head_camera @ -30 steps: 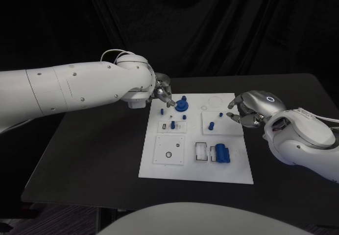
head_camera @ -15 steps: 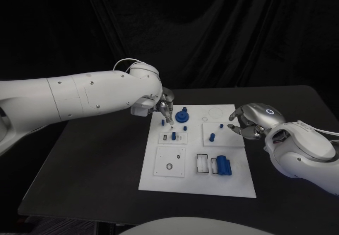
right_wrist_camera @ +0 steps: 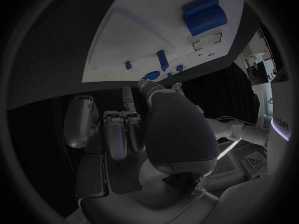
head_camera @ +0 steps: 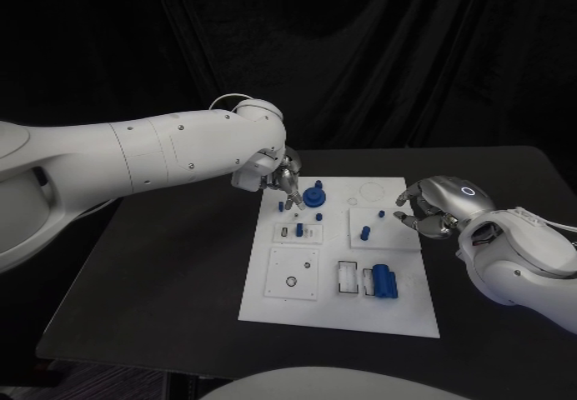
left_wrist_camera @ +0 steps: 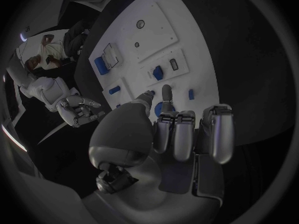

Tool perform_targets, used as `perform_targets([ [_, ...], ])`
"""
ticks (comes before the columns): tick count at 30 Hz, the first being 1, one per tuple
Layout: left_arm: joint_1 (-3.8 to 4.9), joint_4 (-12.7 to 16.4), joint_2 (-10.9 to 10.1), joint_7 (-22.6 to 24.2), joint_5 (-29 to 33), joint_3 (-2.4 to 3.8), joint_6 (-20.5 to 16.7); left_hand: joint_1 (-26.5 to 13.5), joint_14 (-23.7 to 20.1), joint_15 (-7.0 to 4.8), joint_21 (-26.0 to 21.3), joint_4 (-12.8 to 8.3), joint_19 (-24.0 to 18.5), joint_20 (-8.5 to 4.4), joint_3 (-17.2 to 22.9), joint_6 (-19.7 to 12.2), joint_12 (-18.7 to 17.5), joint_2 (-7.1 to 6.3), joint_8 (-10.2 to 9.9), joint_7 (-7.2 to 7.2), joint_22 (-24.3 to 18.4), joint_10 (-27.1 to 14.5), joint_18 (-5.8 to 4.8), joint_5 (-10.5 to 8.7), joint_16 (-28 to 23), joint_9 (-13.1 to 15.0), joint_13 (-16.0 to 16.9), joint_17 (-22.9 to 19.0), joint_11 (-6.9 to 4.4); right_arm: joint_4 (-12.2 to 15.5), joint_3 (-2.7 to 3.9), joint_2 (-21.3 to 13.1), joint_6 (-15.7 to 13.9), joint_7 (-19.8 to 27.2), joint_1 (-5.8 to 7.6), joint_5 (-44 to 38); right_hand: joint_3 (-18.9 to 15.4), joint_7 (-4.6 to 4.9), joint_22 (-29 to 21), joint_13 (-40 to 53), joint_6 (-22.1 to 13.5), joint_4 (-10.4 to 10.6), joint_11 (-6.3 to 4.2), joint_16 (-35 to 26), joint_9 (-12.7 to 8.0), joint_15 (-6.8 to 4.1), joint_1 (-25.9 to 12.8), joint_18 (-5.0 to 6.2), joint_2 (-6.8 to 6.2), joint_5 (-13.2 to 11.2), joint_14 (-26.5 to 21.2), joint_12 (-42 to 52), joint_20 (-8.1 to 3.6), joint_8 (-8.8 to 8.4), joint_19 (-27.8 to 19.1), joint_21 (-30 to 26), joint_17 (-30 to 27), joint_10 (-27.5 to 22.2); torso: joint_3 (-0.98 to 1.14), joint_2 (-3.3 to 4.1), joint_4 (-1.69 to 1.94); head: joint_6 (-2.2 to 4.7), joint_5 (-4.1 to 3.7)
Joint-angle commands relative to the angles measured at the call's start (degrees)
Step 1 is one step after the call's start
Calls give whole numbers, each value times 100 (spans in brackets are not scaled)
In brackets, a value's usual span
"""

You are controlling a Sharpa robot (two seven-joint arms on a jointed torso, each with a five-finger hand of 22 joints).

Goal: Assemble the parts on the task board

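Observation:
The white task board (head_camera: 403, 308) lies in the middle of the black table. A round blue part (head_camera: 315, 197) stands near the board's far left corner, with small blue pegs (head_camera: 320, 217) close by. My left hand (head_camera: 282, 175) hovers over that corner. Its thumb and one finger (left_wrist_camera: 166, 91) reach toward the round blue part (left_wrist_camera: 168, 108), apart, with nothing between them; the other fingers are curled. My right hand (head_camera: 429, 206) hangs at the board's right edge, fingers loosely curled around nothing, near a blue peg (head_camera: 380, 214).
Blue cylinders (head_camera: 383, 280) lie by slots at the board's near right. A square plate with a ring hole (head_camera: 291, 283) sits near left. Black table (head_camera: 157, 275) surrounds the board. My left arm (head_camera: 120, 167) spans the far left side.
The whole picture has shifted slightly. My left arm has swung a little further in and lower, while its fingertips stay beside the round blue part. The right hand holds its place.

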Motion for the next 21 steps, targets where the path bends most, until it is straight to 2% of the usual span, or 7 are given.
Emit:
perform_targets([
  [1,-57,-38,42,-87,281,3,207,-68,595,-20,31,55,291,-38,-15,55,15,12,-60,5,1285,604,-38,29,15,-41,1499,1509,-25,9,5,-5,-54,24,-12,58,27,-1,935,1507,24,7,16,15,-5,18,-1,29,35,39,607,16,-7,-13,-11,-8,1509,597,-3,-1,-7,-63,9],
  [10,-214,-69,113,-121,306,3,-26,-207,595,-19,161,198,330,-32,-81,166,15,106,-239,11,1319,604,-63,53,15,-194,1499,1509,-23,42,5,-51,-66,19,-11,75,36,-1,935,1507,27,4,15,15,-9,17,2,29,41,53,607,16,-8,-16,-11,-9,1509,597,-3,-1,-7,-159,9],
  [13,-249,-85,122,-128,307,3,-94,-193,595,-19,183,193,336,-32,-73,183,15,124,-282,12,1324,604,-67,79,15,-233,1499,1509,-24,56,5,-63,-75,19,-11,76,36,-1,935,1507,27,4,15,15,-9,17,2,29,41,53,607,16,-8,-16,-11,-9,1509,597,-10,9,-10,-182,6],
  [21,-310,-158,141,-142,309,3,-170,-138,595,-22,207,160,340,-33,-34,227,15,158,-340,4,1328,604,-70,124,15,-290,1499,1509,-28,83,5,-80,-82,21,-10,77,38,-1,936,1507,28,4,15,15,-10,17,3,28,40,58,607,16,-9,-17,-9,-5,1509,597,-8,8,-11,-231,4],
])
